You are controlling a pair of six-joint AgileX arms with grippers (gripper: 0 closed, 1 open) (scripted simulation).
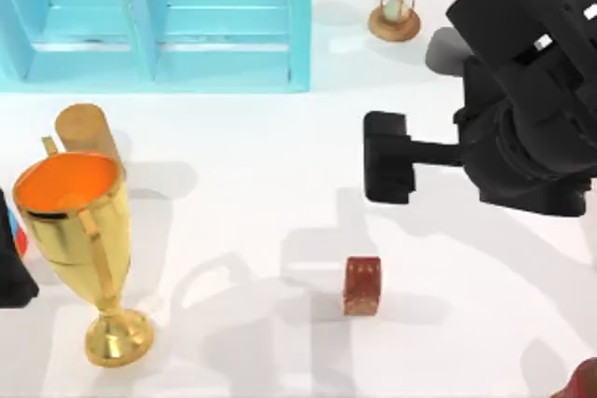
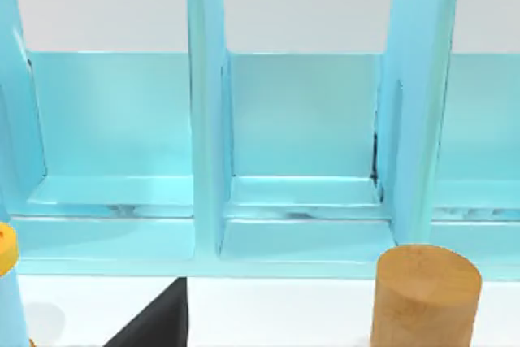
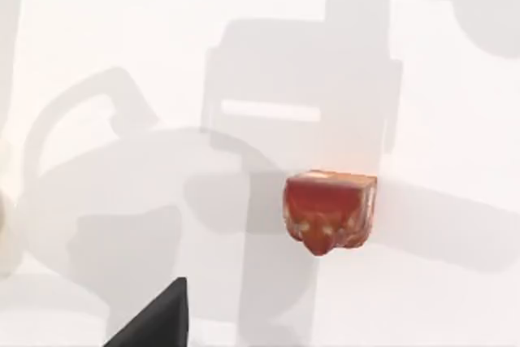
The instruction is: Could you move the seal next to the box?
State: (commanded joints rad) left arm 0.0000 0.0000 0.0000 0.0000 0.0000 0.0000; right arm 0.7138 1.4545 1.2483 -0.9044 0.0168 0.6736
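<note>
Left arm (image 1: 11,267) sitting parked at the table's left edge beside the gold trophy (image 1: 79,240); can't tell its fingers. Seal (image 1: 362,285) lying on the table centre-front, well apart from the blue box (image 1: 154,20). Right gripper (image 1: 387,157) hovering above the seal, can't tell if spread; should be descending centred, squaring jaws to the block's flat sides.

Seal (image 1: 362,285): small rectangular block, glossy, reddish-brown with paler marbled flecks, stone-like. Stands on the white desk (image 1: 280,184), near edge, slightly right of centre, apart from other items; nothing grips or touches it. In the right wrist view (image 3: 329,209) its underside looks carved and uneven.

Box (image 1: 154,16): large, light blue, open compartments split by upright dividers; sits at the desk's far left (image 2: 301,160), well apart from the seal.
</note>
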